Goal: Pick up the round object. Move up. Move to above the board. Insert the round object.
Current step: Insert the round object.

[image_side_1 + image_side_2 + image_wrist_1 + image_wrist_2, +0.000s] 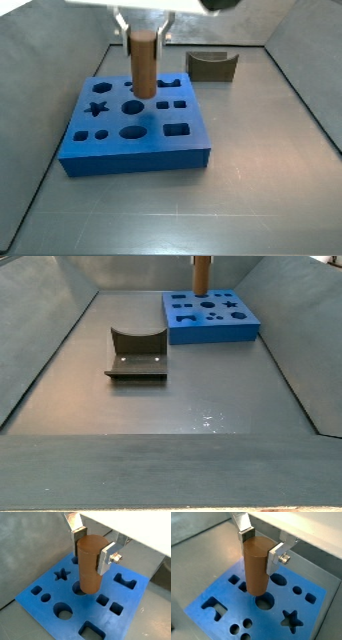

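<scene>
The round object is a brown-orange cylinder peg, held upright. My gripper is shut on its upper end, with a silver finger on each side, which shows in both wrist views. The peg hangs over the blue board, its lower end still above a round hole near the board's middle. The tip has not entered. In a side view the gripper holds the peg over the board. The peg and board also show far back.
A dark fixture with a notched top stands on the floor beyond the board, and shows nearer in a side view. Sloping grey walls ring the grey floor. The board has star, square and crown holes around the peg.
</scene>
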